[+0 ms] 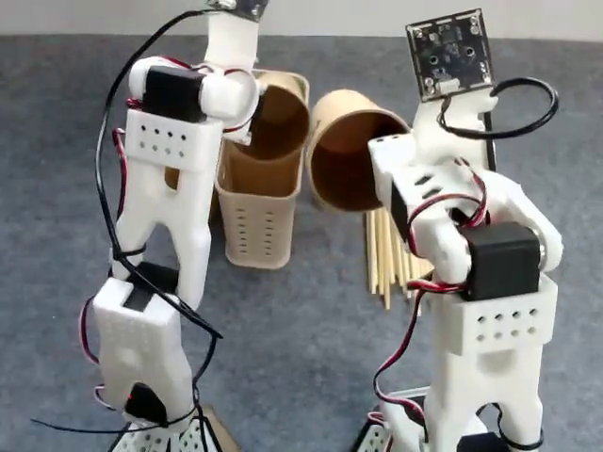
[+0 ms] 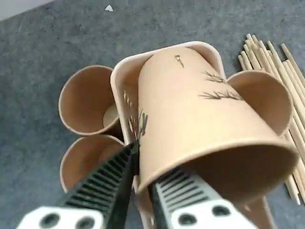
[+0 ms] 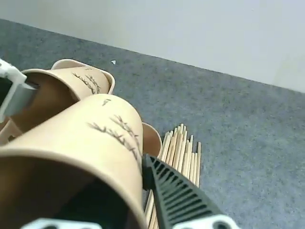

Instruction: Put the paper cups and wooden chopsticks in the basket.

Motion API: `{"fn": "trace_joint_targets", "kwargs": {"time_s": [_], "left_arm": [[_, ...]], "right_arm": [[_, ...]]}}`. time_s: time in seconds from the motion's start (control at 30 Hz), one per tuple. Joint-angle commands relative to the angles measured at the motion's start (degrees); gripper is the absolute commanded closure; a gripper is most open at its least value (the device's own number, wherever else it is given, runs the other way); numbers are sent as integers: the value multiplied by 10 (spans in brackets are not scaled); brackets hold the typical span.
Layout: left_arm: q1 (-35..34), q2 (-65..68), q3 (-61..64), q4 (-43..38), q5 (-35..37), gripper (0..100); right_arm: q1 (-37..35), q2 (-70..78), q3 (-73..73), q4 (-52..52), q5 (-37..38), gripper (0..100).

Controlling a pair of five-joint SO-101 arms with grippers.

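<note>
Both arms are carrying a cup each right now. The left arm [image 1: 170, 188] is hanging over the basket [image 1: 254, 221], and the left jaws are pinching narrow on the rim of its cup [image 2: 200, 109], one jaw outside the wall and one inside. That cup is sitting tilted with its base end poking into the basket mouth, so I'm reading this as the drop-in step for the first cup, not let go of yet. The right arm [image 1: 490, 282] is holding a second cup [image 1: 353, 155] on its side in the air just beside the basket, with the right jaws clamping its rim the same way.

Two loose cups [image 2: 86, 100] are standing on the bench [image 1: 311, 358] right against the basket, on the side away from the chopsticks [image 1: 391, 254]. Those are lying in a loose bundle on the bench under the right arm, and I'm not seeing any in the basket.

I'm guessing the left jaws need to open and back out without dragging the cup along. The basket is looking pretty narrow, so the second cup probably has to nest into the first one. The chopsticks are going to need a much finer pinch down at bench level
</note>
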Motion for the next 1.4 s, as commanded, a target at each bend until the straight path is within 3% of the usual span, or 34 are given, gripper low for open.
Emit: {"fn": "trace_joint_targets", "kwargs": {"time_s": [0.0,0.2,0.4,0.53,0.87,1.17,1.37], "left_arm": [[15,-48,21,5,14,994],[27,-124,86,5,85,980],[26,-139,137,4,99,783],[24,-138,138,0,98,777],[-88,-144,65,-99,94,773],[-205,-139,0,-99,96,776],[-306,-138,1,-100,94,776]], "right_arm": [[-5,-1,-18,-15,4,994],[-5,-1,-16,-37,2,994],[-5,-1,-16,-38,3,994],[-23,-1,-15,-37,4,994],[-43,0,9,-89,1,994],[-115,1,160,-264,-25,994],[-108,93,141,-279,-23,994]]}}
